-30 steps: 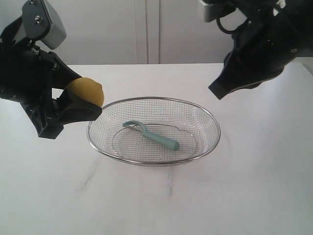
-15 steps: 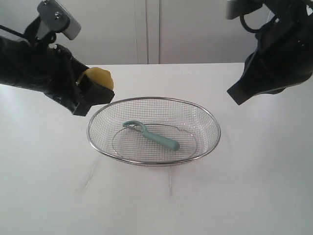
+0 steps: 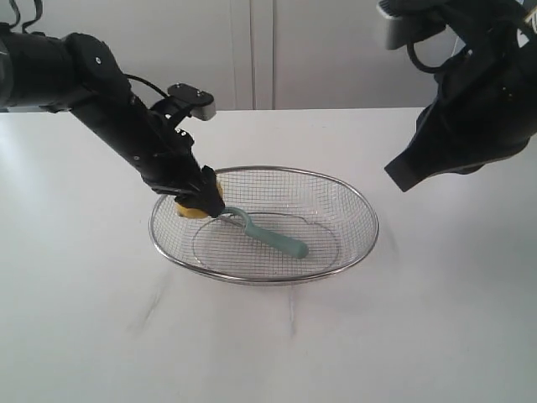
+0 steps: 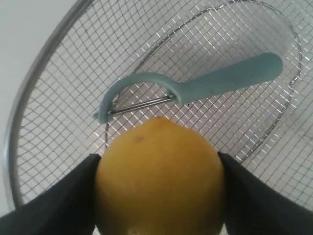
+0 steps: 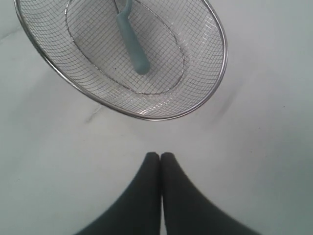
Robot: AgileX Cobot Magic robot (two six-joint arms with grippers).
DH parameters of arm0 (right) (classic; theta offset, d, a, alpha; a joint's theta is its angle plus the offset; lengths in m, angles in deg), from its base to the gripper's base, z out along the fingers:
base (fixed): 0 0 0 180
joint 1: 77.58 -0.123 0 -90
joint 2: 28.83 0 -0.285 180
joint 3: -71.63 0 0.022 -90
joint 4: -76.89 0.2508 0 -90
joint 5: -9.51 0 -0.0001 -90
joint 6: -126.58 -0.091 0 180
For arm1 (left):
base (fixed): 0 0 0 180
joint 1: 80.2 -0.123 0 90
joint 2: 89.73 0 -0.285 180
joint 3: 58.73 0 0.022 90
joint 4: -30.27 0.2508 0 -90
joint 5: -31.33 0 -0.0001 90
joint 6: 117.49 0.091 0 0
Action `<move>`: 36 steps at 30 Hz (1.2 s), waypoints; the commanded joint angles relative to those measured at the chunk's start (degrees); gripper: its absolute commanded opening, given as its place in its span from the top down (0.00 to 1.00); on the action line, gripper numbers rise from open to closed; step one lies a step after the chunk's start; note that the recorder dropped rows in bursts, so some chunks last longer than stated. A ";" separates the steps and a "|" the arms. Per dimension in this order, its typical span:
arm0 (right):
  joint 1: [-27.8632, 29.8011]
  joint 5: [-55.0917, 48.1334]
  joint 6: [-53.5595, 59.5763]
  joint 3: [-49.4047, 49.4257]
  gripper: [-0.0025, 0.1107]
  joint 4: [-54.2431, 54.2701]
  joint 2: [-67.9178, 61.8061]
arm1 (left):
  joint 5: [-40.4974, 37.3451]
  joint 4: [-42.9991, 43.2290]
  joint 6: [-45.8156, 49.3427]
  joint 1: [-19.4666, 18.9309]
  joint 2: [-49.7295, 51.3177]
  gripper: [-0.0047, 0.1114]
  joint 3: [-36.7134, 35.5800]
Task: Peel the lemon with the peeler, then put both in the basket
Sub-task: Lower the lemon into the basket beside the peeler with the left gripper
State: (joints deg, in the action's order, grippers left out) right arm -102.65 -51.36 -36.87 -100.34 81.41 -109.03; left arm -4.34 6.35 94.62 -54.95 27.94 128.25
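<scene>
peeler (image 3: pixel 264 235) in basket (image 3: pixel 277 170), lengthwise — head toward lemon (image 4: pixel 159 176)

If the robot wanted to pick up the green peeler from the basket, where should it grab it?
Probably the peeler by its long handle, from straight above, pinching across its narrow sides. It lies flat in the basket, and its blade end is crowded by the lemon in the left gripper.

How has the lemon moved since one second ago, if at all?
Yes. The lemon moved right and down: from outside the basket's left rim to inside its left end, held by the left pincer beside the peeler.
</scene>
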 commanded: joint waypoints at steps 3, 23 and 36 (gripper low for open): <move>0.00 2.12 -0.33 1.31 0.98 -0.73 0.38 | 1.18 -1.98 2.01 4.18 2.89 0.96 0.58; 0.00 1.93 -0.57 1.31 0.98 -0.73 0.38 | 1.65 -1.98 9.35 4.83 4.67 0.52 0.58; 0.00 1.68 -0.93 1.31 0.98 -0.73 0.38 | 0.89 -1.76 8.71 4.83 4.67 0.30 0.58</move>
State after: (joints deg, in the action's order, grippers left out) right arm -102.65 -49.84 -37.37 -99.19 80.91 -109.03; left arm -2.22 5.67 103.68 -50.29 33.16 128.54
